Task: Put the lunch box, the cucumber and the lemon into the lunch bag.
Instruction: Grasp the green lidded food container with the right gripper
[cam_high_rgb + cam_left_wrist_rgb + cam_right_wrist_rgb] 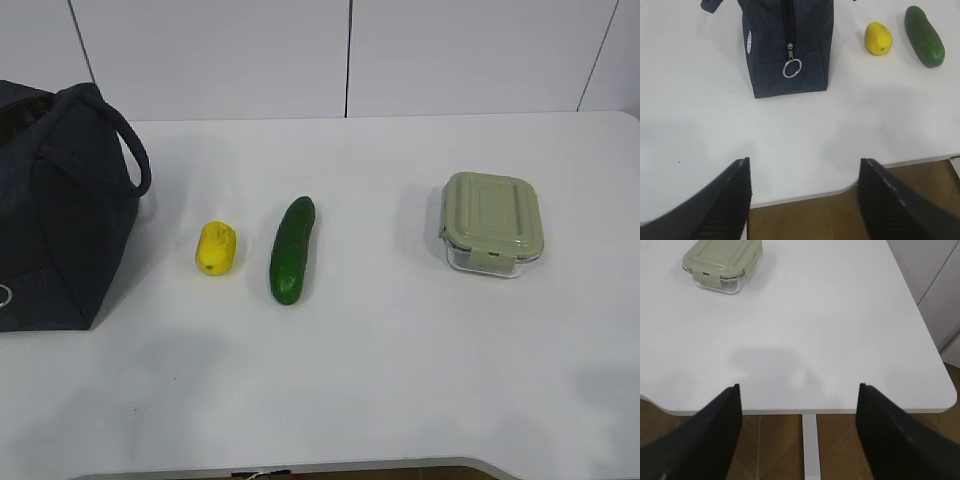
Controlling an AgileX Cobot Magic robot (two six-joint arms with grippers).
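Nearest the cameras, the left gripper [805, 200] and the right gripper [797, 435] are both hanging wide open at the bottom of their wrist views, holding nothing. Farther up the white table [400, 380], the cucumber [292, 249] and the lemon [216, 247] are lying side by side in the middle of the exterior view; both look firm and smooth, so pinching around the middle seems best. The lunch box [493, 222] is sitting at the right, looking hard and maybe heavy, best held by its sides, while the soft lunch bag [55, 210] is standing at the far left with its top looking open.
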